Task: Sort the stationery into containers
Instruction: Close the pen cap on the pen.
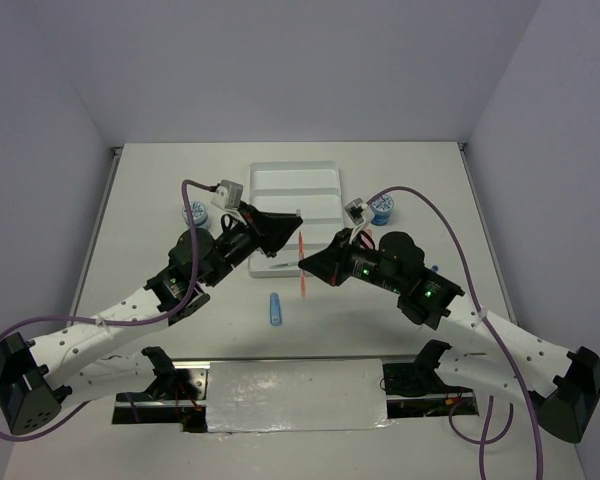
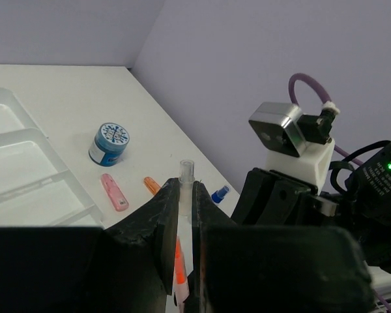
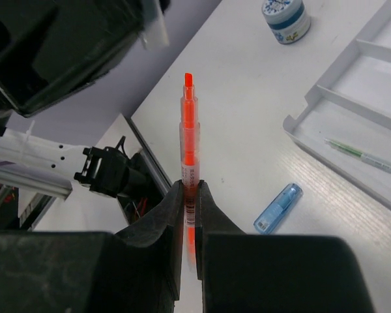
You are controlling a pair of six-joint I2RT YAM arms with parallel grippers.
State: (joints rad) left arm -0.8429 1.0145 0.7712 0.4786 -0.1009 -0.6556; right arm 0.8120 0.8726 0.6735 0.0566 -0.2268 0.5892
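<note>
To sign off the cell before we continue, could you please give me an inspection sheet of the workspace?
Surface: white table, no spills seen.
Job's things: white tray holds a green pen; left tub, right tub, blue stick, pink stick, orange stick lie outside it.
Clutter: nothing seen.
Grippers: right gripper shut on orange pen; left gripper shut on what looks like a clear cap.
Cables: purple cables loop from both wrists.
Surroundings: plain walls.
</note>
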